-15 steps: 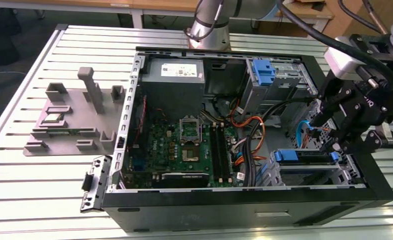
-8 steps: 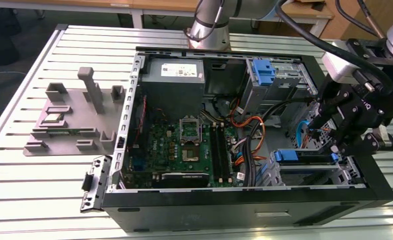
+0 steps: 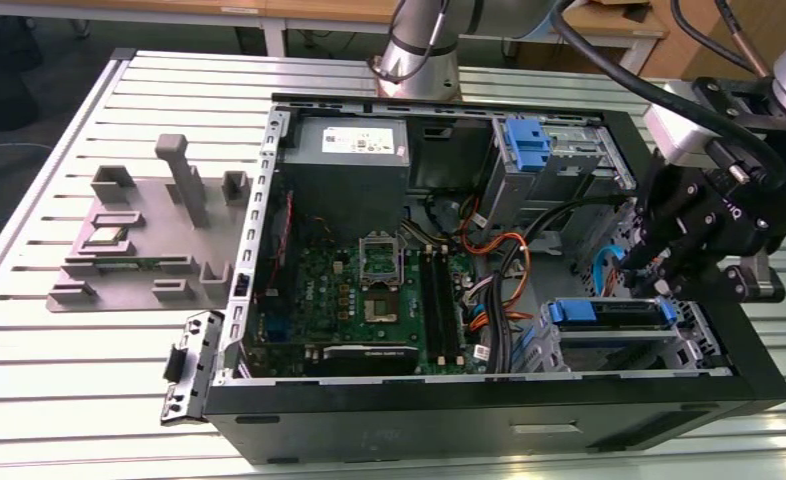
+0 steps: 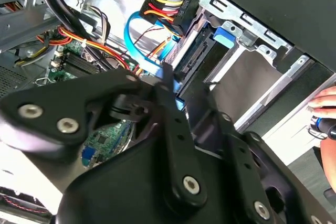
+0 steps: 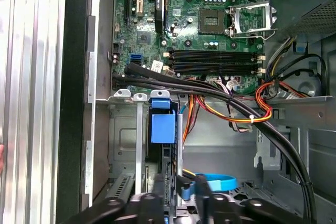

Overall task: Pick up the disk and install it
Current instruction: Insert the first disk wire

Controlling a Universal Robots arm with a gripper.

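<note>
1. The tool [image 3: 669, 262] hangs over the drive bay at the exterior view's right end of the case [image 3: 500, 405]; I cannot tell if it is open or closed.
2. The disk [image 3: 611, 314] sits in the bay, partly hidden by the cage.
3. Cables [image 5: 226, 95] crowd beside the bay.
4. The worktop [image 3: 46, 360] has free room.
</note>
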